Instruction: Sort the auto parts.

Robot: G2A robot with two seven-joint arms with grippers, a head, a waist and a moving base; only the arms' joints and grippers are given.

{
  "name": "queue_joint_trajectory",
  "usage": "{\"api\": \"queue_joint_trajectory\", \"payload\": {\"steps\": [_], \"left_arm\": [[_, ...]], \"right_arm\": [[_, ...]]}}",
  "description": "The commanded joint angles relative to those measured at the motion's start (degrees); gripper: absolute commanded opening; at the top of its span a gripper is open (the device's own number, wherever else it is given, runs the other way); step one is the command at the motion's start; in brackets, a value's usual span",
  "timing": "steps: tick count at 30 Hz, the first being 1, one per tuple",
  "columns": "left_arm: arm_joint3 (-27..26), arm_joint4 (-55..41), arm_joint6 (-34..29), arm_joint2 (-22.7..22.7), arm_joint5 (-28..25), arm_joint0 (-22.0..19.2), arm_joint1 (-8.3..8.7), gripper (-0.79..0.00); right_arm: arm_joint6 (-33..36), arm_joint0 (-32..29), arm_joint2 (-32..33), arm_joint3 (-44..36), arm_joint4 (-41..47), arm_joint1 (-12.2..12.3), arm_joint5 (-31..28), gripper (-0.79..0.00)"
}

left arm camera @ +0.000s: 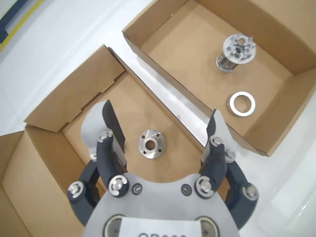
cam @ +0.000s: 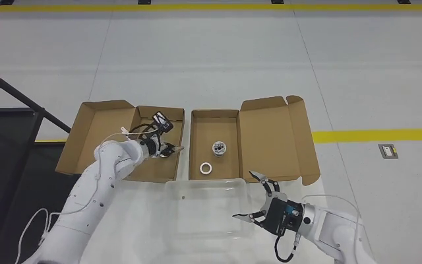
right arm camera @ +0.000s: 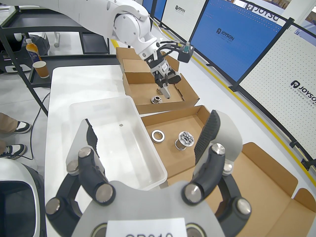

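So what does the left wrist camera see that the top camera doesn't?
Left wrist view: a shiny flanged disc lying on the floor of the left box, under the open left claw.
Top view: the white bin on the robot's side of the boxes, and the open right claw at its edge.
Both: the metal ring and the slotted round part in the other box.

One white rectangular plastic tray on show. Just beyond it, two open brown cardboard boxes, a left box and a right box. Three silver metal parts: one flanged disc with a centre hole in the left box; one plain ring and one slotted cylindrical cage in the right.
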Motion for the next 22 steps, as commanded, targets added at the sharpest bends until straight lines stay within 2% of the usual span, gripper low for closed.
{"api": "queue_joint_trajectory", "payload": {"steps": [1, 7, 12, 15, 22], "left_arm": [[-6.88, -1.18, -0.57, -4.49, -1.8, 4.65, 1.45, 0.0], [-21.8, -4.57, 0.38, -15.01, -6.76, 16.03, 4.37, 0.0], [-28.06, -10.87, 6.64, -21.32, -14.33, 23.21, 5.64, 0.0], [-28.65, -13.83, 9.95, -23.35, -18.46, 24.83, 6.0, 0.0], [-28.65, -13.82, 9.93, -23.34, -18.44, 24.83, 6.0, -0.001]], "right_arm": [[0.0, 0.0, 0.0, 0.0, 0.0, 0.0, 0.0, 0.0], [0.0, 0.0, 0.0, 0.0, 0.0, 0.0, 0.0, 0.0], [0.0, 0.0, 0.0, 0.0, 0.0, 0.0, 0.0, 0.0], [0.0, 0.0, 0.0, 0.0, 0.0, 0.0, 0.0, 0.0], [0.0, 0.0, 0.0, 0.0, 0.0, 0.0, 0.0, -0.001]]}}
